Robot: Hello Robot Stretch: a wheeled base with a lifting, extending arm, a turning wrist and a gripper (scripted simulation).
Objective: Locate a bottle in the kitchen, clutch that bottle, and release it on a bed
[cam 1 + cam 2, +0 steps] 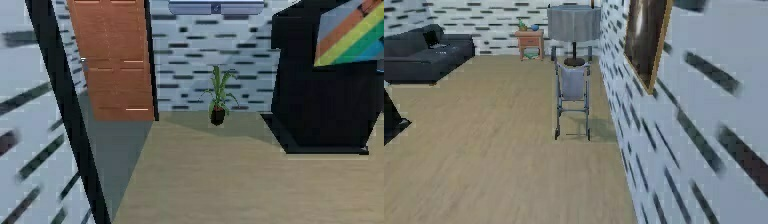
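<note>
- The pale wood floor (484, 150) runs wide and bare through this room. That is the best lane for driving on in search of the kitchen.
- White walls flecked with dark bricks (240, 55) close the room ahead and beside the robot, so I judge it a sitting room or hall, with the hunt barely begun.
- A big black cabinet (330, 100) bulks at the forward view's right, with a striped panel (352, 35) above it. Any turn should swing well wide of its base.
- A dark sofa (424, 55) sits far off at the arm side view's left.
- A brown wooden door (118, 60) stands ahead and looks closed. I would head for it slowly and squarely, as it seems the likeliest way out.
- A round grey lampshade (572, 22) has a grey chair (572, 92) just in front of it, close to the wall.
- A framed picture (646, 40) hangs on that wall.
- A small reddish tabletop (530, 42) carries something green.
- A potted plant (218, 98) stands by the far wall, near the cabinet.
- Where the bottle is, and how the pincer stands, I cannot tell.
</note>
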